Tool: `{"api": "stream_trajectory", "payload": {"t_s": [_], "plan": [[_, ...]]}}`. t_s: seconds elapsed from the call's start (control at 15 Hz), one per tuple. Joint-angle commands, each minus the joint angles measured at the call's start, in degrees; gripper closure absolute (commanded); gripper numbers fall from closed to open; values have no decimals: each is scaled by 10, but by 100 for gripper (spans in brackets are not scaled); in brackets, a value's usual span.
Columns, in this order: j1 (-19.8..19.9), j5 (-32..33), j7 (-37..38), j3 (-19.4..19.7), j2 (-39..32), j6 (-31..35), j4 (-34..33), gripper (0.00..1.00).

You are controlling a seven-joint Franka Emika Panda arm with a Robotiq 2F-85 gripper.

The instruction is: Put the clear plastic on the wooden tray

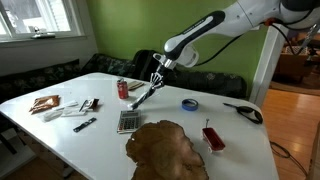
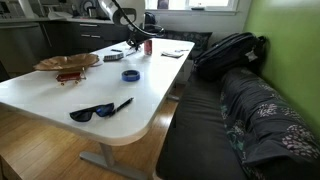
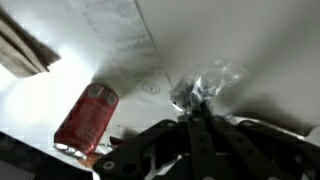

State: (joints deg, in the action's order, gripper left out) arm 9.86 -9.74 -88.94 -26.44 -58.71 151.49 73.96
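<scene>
My gripper hangs over the far middle of the white table, beside a red soda can. In the wrist view its fingers are closed together on a crumpled piece of clear plastic, held above the table, with the can to the left. The wooden tray lies at the table's near edge, well apart from the gripper. It also shows in an exterior view, with the gripper behind it.
A calculator, a blue tape roll, a red object and sunglasses lie around the tray. Papers and small items sit at the left end. A sofa with a backpack borders the table.
</scene>
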Motion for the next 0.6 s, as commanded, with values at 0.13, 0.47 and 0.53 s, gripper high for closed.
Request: {"api": "stream_trajectory", "payload": {"t_s": [0.13, 0.47, 0.53], "plan": [[38, -47, -72, -80, 64, 40, 49, 100], [101, -137, -75, -148, 124, -115, 95, 100], [113, -158, -75, -152, 139, -152, 105, 100]]}}
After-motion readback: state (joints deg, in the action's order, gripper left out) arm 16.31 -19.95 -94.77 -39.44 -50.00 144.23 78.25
